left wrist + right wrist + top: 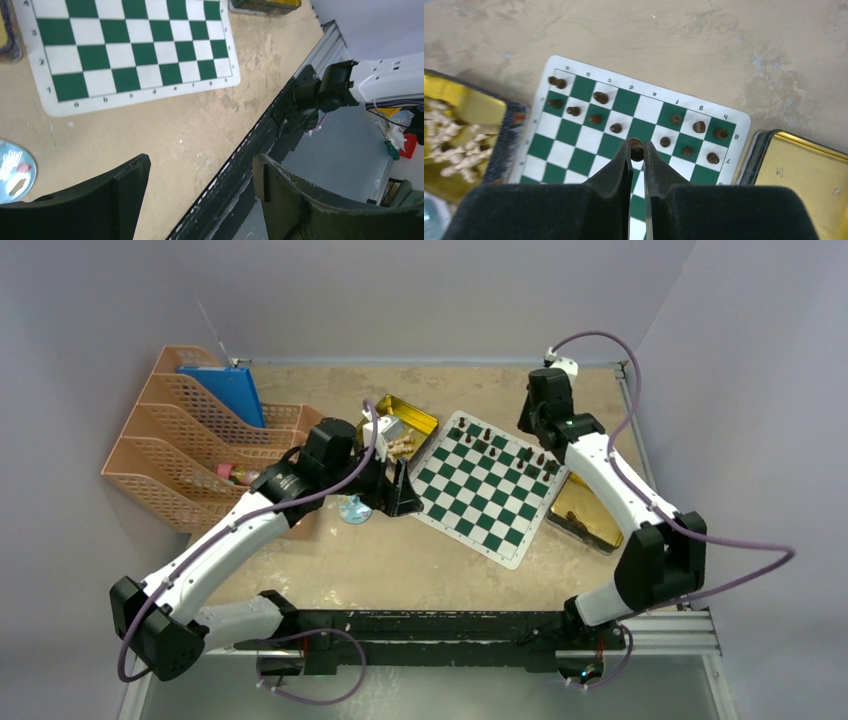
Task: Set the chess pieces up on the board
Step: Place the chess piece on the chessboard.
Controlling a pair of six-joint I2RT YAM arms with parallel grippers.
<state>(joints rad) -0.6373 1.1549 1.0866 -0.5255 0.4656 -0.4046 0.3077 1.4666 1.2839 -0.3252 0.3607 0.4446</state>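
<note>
Left gripper [200, 164] hangs wide open and empty by the board's [478, 517] left edge, and the near rows are bare. Further back, the right gripper [637, 146] pinches a dark piece [636, 149] over the far rows, where a dozen-ish dark ones [600, 97] stand. Pale pieces [455, 145] sit in the far-left tin [490, 107], so I'd say under halfway.
</note>
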